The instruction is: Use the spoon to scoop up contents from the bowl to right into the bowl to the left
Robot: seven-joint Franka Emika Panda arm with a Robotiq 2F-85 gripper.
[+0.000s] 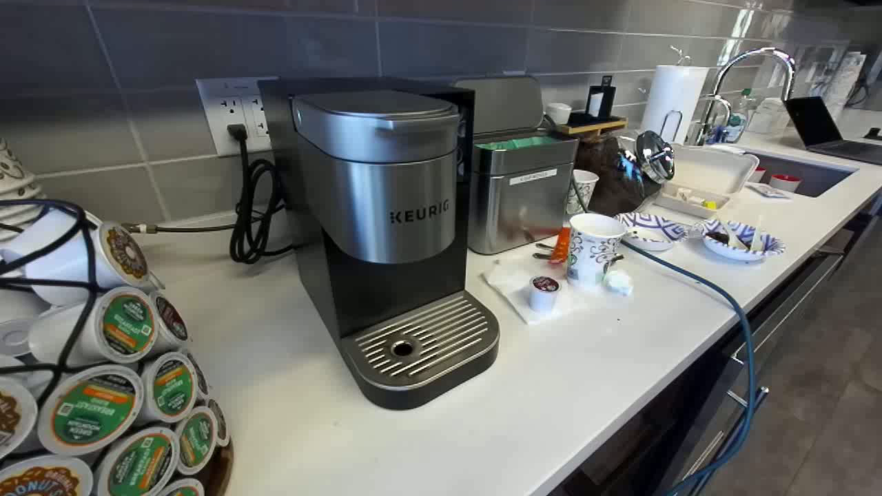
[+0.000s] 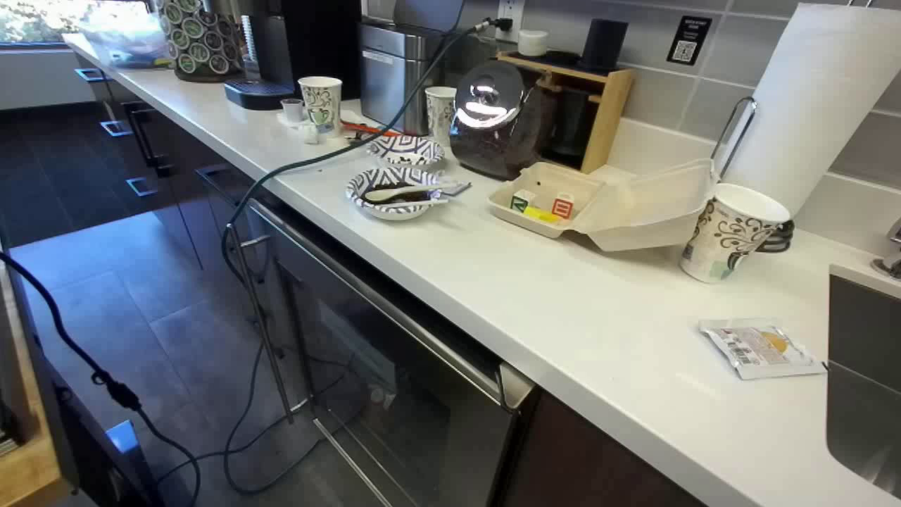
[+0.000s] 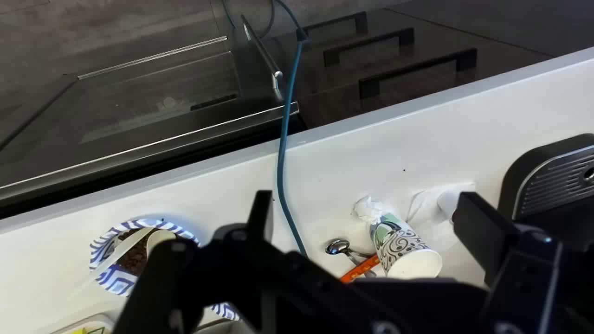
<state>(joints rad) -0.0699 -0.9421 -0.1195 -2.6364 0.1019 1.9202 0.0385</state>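
Observation:
Two blue-and-white patterned bowls stand on the counter. In an exterior view, the bowl to the right (image 1: 747, 257) holds dark, crumbly contents, brown in the wrist view (image 3: 134, 260). A white spoon (image 2: 394, 191) leans in that bowl, with another pale utensil (image 2: 422, 203) beside it. The bowl to the left (image 1: 672, 231) sits close by, nearer the wall; a few dark specks show inside it (image 2: 405, 146). My gripper (image 3: 366, 199) is open with nothing between its fingers, above the counter near a paper cup and away from both bowls. It partly covers the bowls in the wrist view.
Between the bowls and the coffee machine (image 1: 406, 193) stand a patterned paper cup (image 3: 401, 246), crumpled tissue (image 3: 370, 210), metal spoons (image 3: 338, 246) and an orange wrapper (image 3: 362, 268). A blue cable (image 3: 284, 162) crosses the counter edge. An opened takeout box (image 2: 647, 211) lies beyond the bowls.

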